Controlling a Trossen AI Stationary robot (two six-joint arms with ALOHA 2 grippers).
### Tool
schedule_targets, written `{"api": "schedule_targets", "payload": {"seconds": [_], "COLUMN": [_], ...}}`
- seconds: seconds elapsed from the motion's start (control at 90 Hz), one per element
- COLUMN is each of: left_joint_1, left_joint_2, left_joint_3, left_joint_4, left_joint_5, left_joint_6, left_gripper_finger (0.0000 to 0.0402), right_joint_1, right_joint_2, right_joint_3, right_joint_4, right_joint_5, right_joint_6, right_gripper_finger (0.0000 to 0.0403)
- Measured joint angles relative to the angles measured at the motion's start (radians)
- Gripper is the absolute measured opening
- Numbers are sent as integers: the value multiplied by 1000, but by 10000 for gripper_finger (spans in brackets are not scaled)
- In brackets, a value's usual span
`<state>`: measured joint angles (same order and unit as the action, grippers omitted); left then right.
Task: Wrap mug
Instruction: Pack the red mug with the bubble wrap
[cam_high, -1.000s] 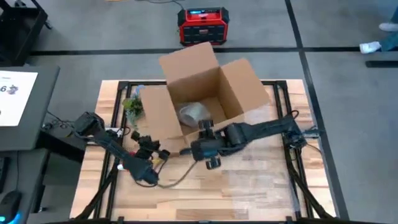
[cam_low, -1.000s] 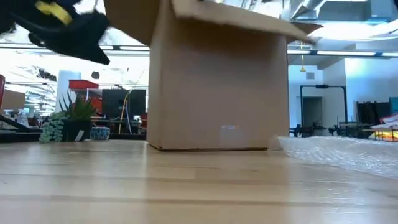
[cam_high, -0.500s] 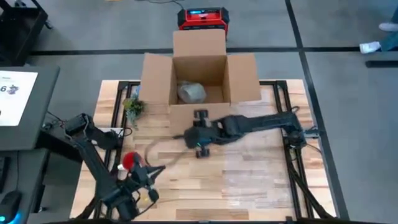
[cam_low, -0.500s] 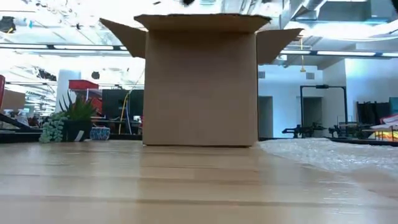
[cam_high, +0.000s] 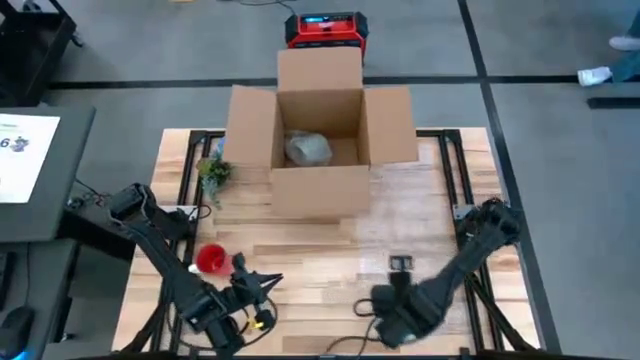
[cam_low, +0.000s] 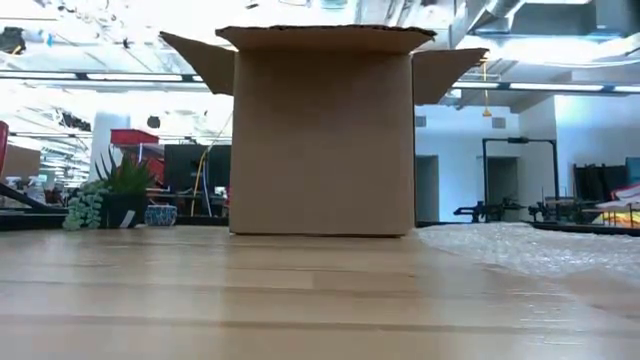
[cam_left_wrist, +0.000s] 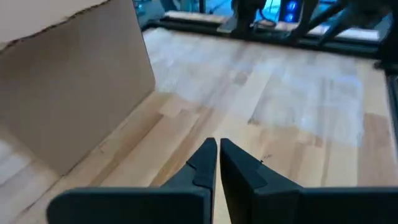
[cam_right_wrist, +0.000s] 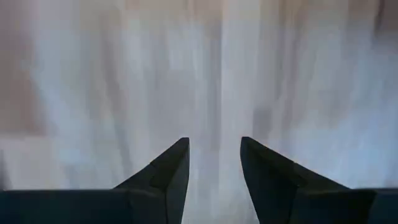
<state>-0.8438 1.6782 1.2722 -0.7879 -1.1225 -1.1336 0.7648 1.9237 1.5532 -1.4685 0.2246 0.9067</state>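
From above, my open cardboard box sits at the far middle of the wooden table, all four flaps spread, and a grey crumpled bundle (the wrapped mug, by the look of it) lies inside. A small green plant stands just beside the box's left side. My left gripper hangs over the near left of the table, a red roll close by it. My right gripper is low at the near right, over clear bubble wrap. Beyond the table, a red device rests on the floor.
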Motion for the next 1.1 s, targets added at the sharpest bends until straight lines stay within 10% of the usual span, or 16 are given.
{"api": "schedule_targets", "payload": {"seconds": [0.322, 0.778, 1.1], "left_joint_1": [234, 440, 302], "left_joint_2": [101, 197, 27], "left_joint_3": [0, 9, 117], "left_joint_4": [11, -31, -79], "left_joint_5": [-7, -9, 23], "left_joint_6": [153, 242, 318], "left_gripper_finger": [0, 0, 0], "right_joint_1": [42, -73, -156], "right_joint_2": [-15, 31, 54], "right_joint_3": [-376, -379, -383], "right_joint_4": [578, 1109, 1409], "right_joint_5": [-288, -73, -30], "right_joint_6": [157, 160, -17], "right_gripper_finger": [132, 132, 132]}}
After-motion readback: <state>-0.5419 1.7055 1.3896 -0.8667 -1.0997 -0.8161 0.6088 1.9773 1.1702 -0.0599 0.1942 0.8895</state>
